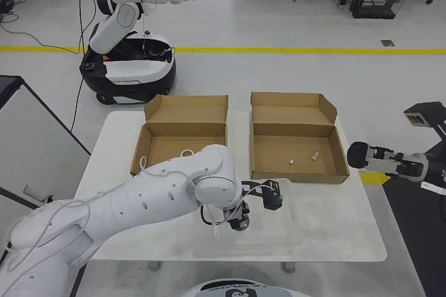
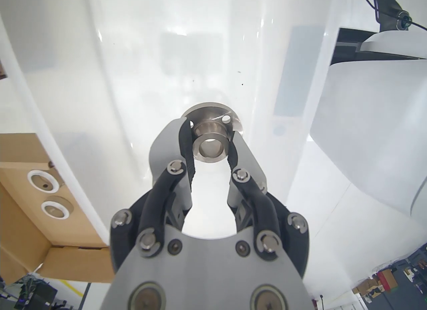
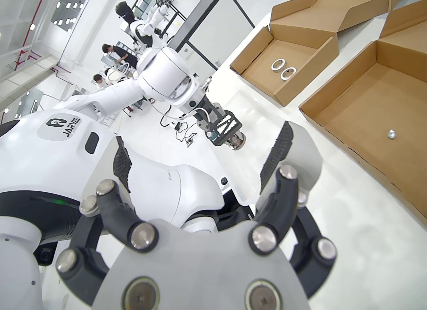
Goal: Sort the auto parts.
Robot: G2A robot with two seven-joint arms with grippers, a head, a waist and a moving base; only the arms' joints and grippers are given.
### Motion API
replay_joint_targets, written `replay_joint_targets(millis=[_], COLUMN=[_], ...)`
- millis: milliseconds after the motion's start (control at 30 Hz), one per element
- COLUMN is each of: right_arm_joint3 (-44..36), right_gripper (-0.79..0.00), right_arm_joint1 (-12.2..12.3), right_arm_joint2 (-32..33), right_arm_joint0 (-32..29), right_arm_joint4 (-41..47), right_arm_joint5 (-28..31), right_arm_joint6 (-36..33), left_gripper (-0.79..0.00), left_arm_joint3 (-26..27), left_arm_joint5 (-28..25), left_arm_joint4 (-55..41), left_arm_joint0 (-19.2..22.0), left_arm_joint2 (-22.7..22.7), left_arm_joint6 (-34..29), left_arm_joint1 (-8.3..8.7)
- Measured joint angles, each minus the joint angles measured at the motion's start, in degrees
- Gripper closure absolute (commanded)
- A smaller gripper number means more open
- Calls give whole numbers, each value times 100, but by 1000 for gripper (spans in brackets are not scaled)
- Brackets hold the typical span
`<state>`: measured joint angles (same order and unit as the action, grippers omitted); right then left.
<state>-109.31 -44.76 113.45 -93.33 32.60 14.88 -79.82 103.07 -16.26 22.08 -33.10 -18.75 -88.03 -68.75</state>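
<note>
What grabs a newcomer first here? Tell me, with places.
The left gripper, over the table's front middle, is shut on a shiny metal bushing. Behind it two open cardboard boxes stand side by side: the left box holds two white rings, the right box two small metal pieces. The right gripper hangs open past the table's right edge.

You have two cardboard boxes (image 1: 171, 148) (image 1: 282, 148) on your desk (image 1: 320, 223). Count two white rings (image 3: 276, 64) (image 3: 288, 72) in one, two small metal pieces (image 1: 292, 160) (image 1: 314, 156) in the other, and one flanged metal bushing (image 2: 211, 139) outside both.
</note>
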Motion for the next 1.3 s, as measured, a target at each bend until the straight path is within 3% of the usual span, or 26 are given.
replay_joint_targets(millis=[367, 567, 767, 1067, 1300], right_arm_joint3=[0, 0, 0, 0, 0], right_gripper=[-785, -785, -785, -785, -785], right_arm_joint1=[0, 0, 0, 0, 0], right_arm_joint2=[0, 0, 0, 0, 0], right_arm_joint0=[0, 0, 0, 0, 0], right_arm_joint4=[0, 0, 0, 0, 0], right_arm_joint5=[0, 0, 0, 0, 0], right_arm_joint6=[0, 0, 0, 0, 0], left_gripper=[0, 0, 0, 0, 0], left_arm_joint3=[610, 631, 392, -114, -599], left_arm_joint5=[-77, -359, -803, -2080, -3595], left_arm_joint4=[-747, -946, -752, -1178, -1896], left_arm_joint0=[231, -78, -693, -1667, -2251], left_arm_joint2=[-559, -1049, -1383, -2064, -2572], left_arm_joint6=[101, 409, 1005, 2364, 3581], left_arm_joint1=[221, 418, 630, 910, 1074])
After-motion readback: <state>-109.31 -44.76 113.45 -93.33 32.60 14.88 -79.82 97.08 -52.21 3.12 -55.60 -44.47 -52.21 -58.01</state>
